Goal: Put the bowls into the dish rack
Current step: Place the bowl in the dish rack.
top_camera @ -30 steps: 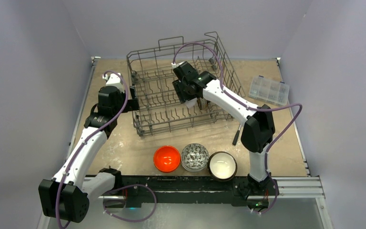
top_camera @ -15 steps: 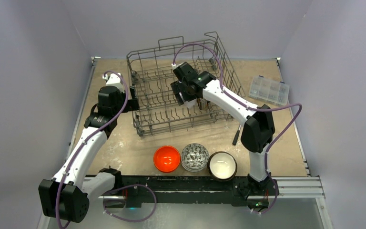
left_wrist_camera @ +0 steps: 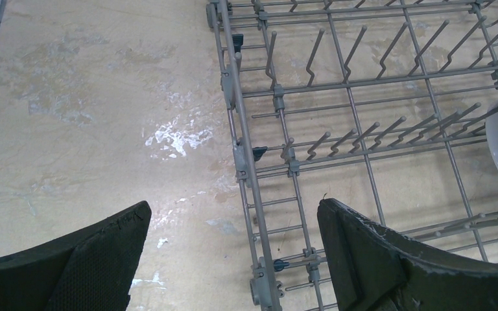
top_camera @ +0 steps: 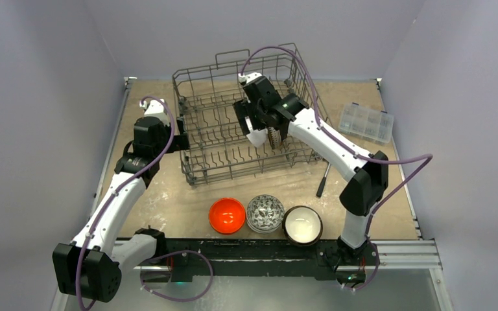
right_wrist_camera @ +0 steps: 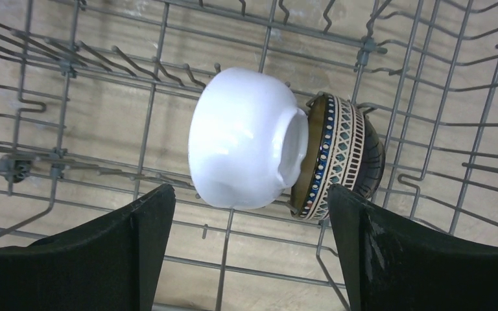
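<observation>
The dish rack (top_camera: 215, 133) stands at the back middle of the table. Inside it a white bowl (right_wrist_camera: 246, 139) rests on its side against a blue-patterned brown bowl (right_wrist_camera: 340, 155), both propped between the tines. My right gripper (right_wrist_camera: 248, 192) hovers open just above the white bowl and touches neither one. Along the front edge sit an orange-red bowl (top_camera: 227, 215), a grey patterned bowl (top_camera: 264, 213) and a dark bowl with a cream inside (top_camera: 303, 225). My left gripper (left_wrist_camera: 233, 206) hangs open and empty over the rack's left rim (left_wrist_camera: 240, 139).
A clear compartment box (top_camera: 366, 122) lies at the back right. A dark stick-like utensil (top_camera: 322, 181) rests on the table by the rack's front right corner. The rack's raised handle loops (top_camera: 232, 57) stand along its far side.
My right gripper's jaws have spread wide and drawn up and back from the white bowl, which stays in the rack. The left arm has not moved.
</observation>
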`<state>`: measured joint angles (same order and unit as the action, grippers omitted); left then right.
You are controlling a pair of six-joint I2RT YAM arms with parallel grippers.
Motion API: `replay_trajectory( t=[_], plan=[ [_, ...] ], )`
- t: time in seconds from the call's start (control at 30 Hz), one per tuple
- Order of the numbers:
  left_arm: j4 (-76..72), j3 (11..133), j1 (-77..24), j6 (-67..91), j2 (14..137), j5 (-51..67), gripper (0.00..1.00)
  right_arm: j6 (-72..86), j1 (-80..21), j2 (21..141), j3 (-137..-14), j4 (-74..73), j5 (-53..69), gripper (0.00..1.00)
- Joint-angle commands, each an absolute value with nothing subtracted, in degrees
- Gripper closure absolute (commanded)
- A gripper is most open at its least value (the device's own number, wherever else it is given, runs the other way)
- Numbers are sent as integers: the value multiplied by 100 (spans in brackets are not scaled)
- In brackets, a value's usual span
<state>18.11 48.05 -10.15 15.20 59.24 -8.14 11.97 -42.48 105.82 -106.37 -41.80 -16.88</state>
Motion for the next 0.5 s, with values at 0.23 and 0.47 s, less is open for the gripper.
replay_trajectory(
  t=[0.23,0.47],
  plan=[
    [1712,4821,-1004,1380,5936,-802,1,1038,-4481,10642,-10814,-3917,-1830,17],
    [1708,4821,-1004,1371,5937,-757,2,1184,-4630,11036,-10969,-4154,-2842,20]
  ],
)
